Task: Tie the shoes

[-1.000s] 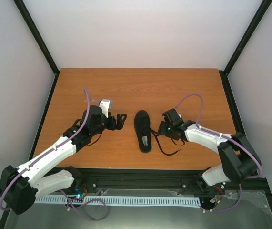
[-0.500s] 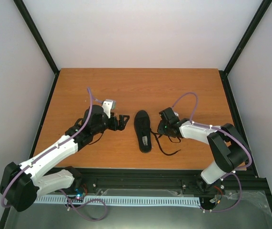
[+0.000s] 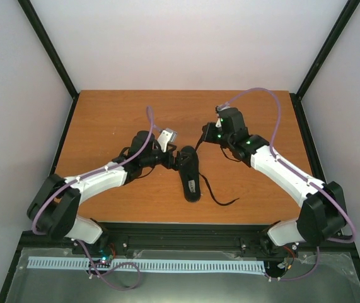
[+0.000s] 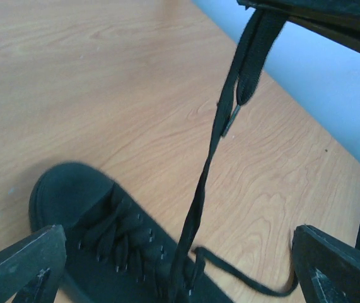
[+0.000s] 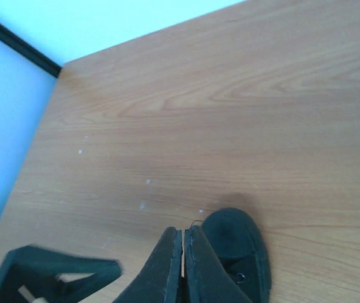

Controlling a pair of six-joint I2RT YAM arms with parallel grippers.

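right tool (image 3: 206, 134) risen, pinching thin flat lace (image 4: 229, 120) above matte black shoe (image 3: 190, 174)

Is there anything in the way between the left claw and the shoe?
No, nothing visible is in the way. The left gripper is open right beside the shoe. The only thing crossing in front of it is the shoe's own lace, which the right gripper pinches and holds stretched upward.

Orange wood-grain table (image 3: 243, 189), plain pale walls (image 3: 186, 44), black corner posts (image 3: 47, 47), even light
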